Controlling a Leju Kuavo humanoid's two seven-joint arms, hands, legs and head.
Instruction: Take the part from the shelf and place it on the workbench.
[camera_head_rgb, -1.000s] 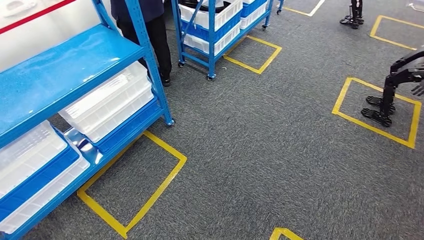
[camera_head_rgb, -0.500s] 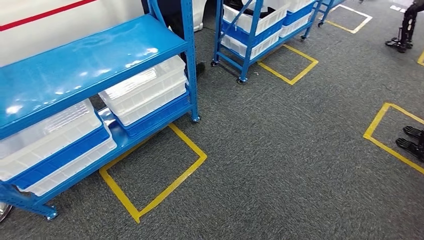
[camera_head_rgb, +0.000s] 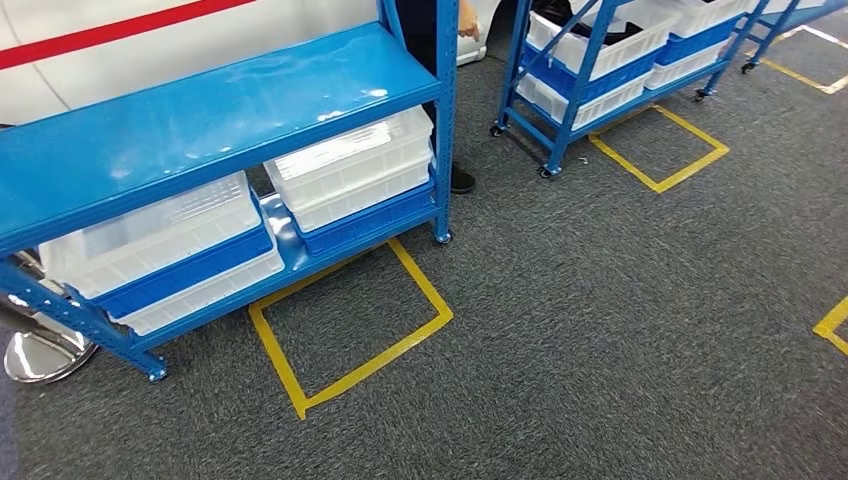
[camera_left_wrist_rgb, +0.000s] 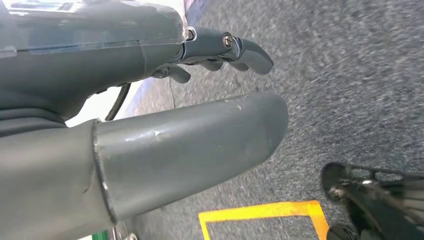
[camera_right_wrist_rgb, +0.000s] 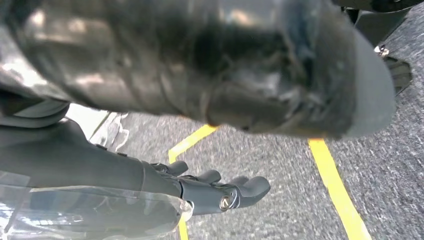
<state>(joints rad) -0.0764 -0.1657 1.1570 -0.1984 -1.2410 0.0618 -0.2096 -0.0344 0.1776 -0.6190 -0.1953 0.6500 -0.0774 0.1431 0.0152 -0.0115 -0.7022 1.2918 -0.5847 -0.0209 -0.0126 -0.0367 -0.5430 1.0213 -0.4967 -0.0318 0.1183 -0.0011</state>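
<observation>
Shelf (camera_head_rgb: 215, 115): blue steel rack on grey carpet (camera_head_rgb: 620, 330), ahead and to the left in the head view. Its lower tier holds white bins (camera_head_rgb: 350, 170) stacked on blue ones; the part itself cannot be made out. Left hand (camera_left_wrist_rgb: 190, 100): hanging over the carpet, fingers apart, holding nothing. Right hand (camera_right_wrist_rgb: 210, 165): likewise empty, fingers spread above the carpet. Floor: yellow tape square (camera_head_rgb: 345, 325) beside the rack. Second rack (camera_head_rgb: 610, 60) further back; a person's dark shoe (camera_head_rgb: 461, 180) just behind the first.
</observation>
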